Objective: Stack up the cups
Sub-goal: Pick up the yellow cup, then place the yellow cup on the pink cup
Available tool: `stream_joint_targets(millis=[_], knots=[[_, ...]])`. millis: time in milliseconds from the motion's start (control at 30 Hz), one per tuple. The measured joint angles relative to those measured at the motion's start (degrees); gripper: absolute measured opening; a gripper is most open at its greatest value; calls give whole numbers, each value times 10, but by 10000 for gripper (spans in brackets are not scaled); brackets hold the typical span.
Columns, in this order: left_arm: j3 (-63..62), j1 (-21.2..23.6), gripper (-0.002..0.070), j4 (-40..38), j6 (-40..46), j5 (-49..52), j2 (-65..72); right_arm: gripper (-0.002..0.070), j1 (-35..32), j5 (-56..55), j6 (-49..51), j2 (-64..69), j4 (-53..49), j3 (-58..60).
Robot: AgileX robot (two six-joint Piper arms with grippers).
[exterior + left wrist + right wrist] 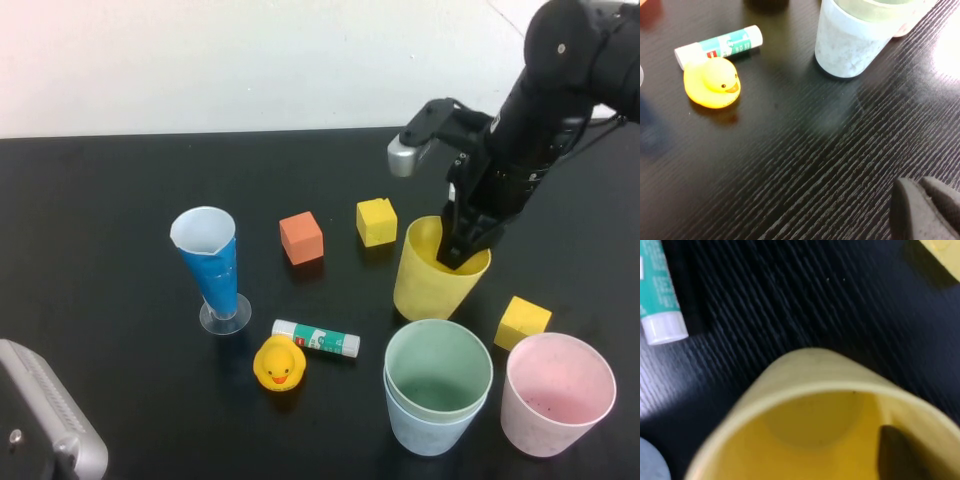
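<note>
The yellow cup [432,275] stands mid-right on the black table, leaning a little. My right gripper [463,250] is at its far-right rim, one finger [900,452] inside the wall and the other outside, closing on it. The cup fills the lower part of the right wrist view [815,410]. The pale green cup [438,370] sits nested inside the light blue cup [425,430] at the front. The pink cup [557,395] stands alone to their right. My left gripper [927,205] is shut and empty, low over the front left of the table, with the blue cup [847,45] ahead of it.
A tall blue cone [212,265] stands at the left. An orange cube [301,238] and a yellow cube [376,221] lie behind the cups; another yellow cube [522,321] lies by the pink cup. A rubber duck [279,362] and a glue stick [316,339] lie at front centre.
</note>
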Motion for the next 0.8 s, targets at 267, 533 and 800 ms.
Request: stream_joint_targets(millis=[267, 533, 800], knots=[[0, 0, 2, -1, -7, -1, 0, 24, 0, 0, 15, -38, -23, -52], [0, 0, 2, -1, -10, 9, 0, 22, 0, 2, 61, -251, -60, -16], [0, 0, 2, -1, -12, 1, 0, 22, 0, 9, 62, -454, -50, 236]])
